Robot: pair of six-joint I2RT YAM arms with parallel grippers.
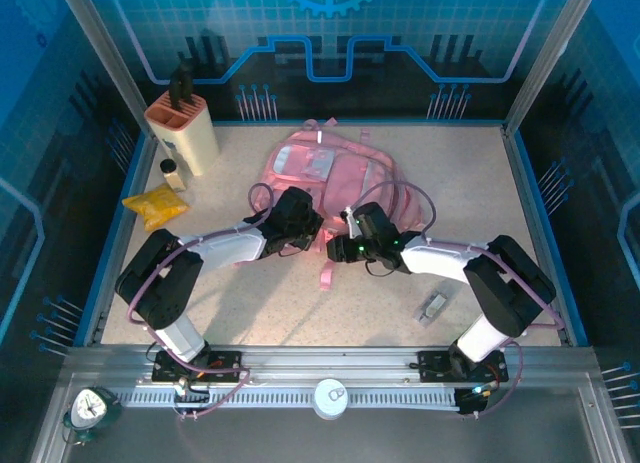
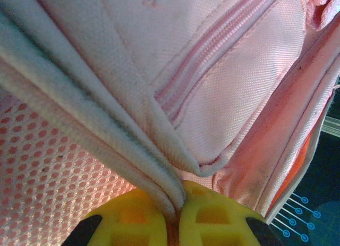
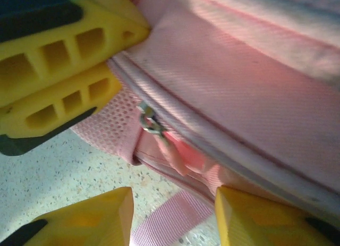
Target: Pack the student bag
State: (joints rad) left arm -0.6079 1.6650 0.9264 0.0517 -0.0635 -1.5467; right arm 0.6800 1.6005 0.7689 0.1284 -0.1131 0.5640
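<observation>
Right gripper (image 3: 172, 206): fingers spread, zip pull (image 3: 150, 121) just ahead of their gap, untouched.
Left gripper (image 2: 178, 206): pressed together, pinching pale trim beside the zip pull.
Student bag (image 1: 330, 173): lies flat, bulk beyond the zip pull (zip line slants across the gap).
Nearer arm: right.

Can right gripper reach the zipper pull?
Probably yes: zipper pull hangs exposed ahead of the right gripper, jaws apart; left gripper pinches the student bag beside it, not over it.
</observation>
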